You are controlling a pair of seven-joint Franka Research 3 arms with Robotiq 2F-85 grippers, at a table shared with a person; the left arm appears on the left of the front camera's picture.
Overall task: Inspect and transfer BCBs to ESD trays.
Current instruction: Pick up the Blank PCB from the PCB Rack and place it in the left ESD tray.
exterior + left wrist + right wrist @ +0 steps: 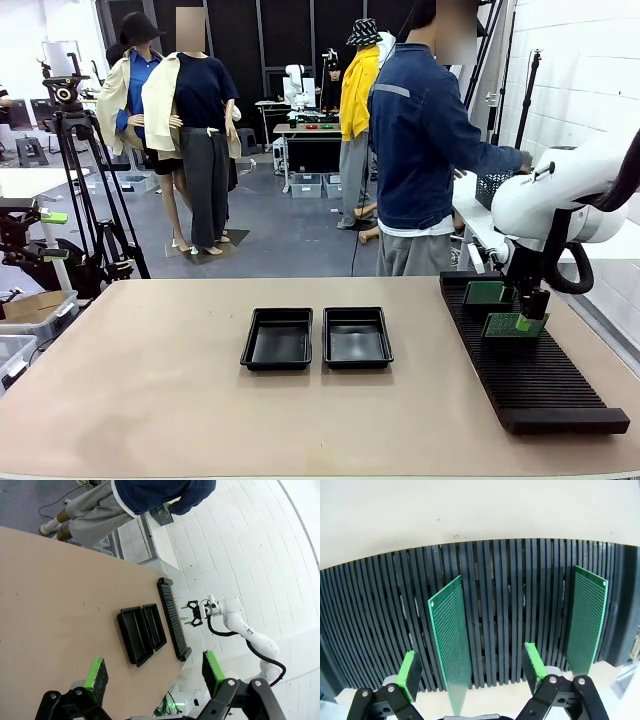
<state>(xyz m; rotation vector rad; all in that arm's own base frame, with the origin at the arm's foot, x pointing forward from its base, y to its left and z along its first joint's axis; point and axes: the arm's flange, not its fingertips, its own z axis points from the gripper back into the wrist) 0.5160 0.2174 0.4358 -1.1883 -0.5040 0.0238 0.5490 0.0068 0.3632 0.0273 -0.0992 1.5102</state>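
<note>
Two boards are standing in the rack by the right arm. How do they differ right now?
The nearer board stands between the right gripper's open fingers; the farther board stands several slots away, outside them. In the front view the nearer board sits under the gripper, the farther board beyond it. Both are green, perforated, upright on edge in the black rack, neither gripped.

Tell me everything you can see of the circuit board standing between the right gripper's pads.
The circuit board is a thin, flat green rectangle, its face a fine grid of tiny holes, with a small hole at a top corner. It stands on edge in a slot of the black ribbed rack, the one thing touching it. The open right gripper straddles it, green pads clear of both faces.
</note>
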